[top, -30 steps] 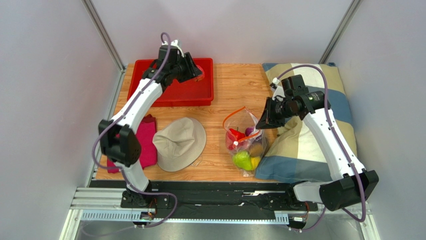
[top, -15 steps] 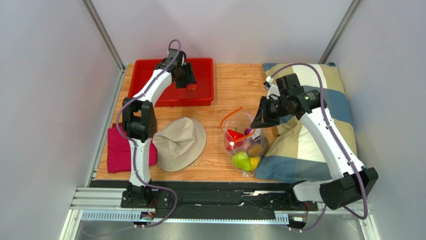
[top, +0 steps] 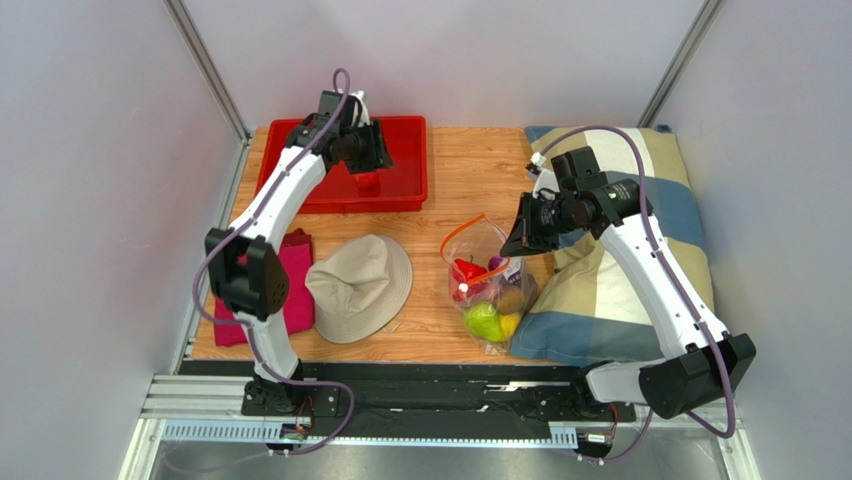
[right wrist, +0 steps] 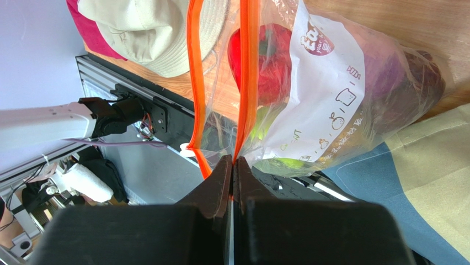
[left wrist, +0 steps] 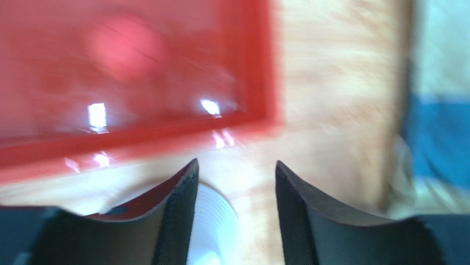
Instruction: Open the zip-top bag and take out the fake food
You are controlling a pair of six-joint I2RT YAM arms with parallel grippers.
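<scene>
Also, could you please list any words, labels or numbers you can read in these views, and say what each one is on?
On the white label of the zip-top bag, a pink round logo: white lettering, too small and skewed to read with certainty.
On the same label, a small purple word: too small to read.
Top external and left wrist views: no readable text.

zip-top bag (right wrist: 342,99): clear glossy plastic | table (top: 470,170): wood | tray (top: 400,192): glossy plastic
</scene>
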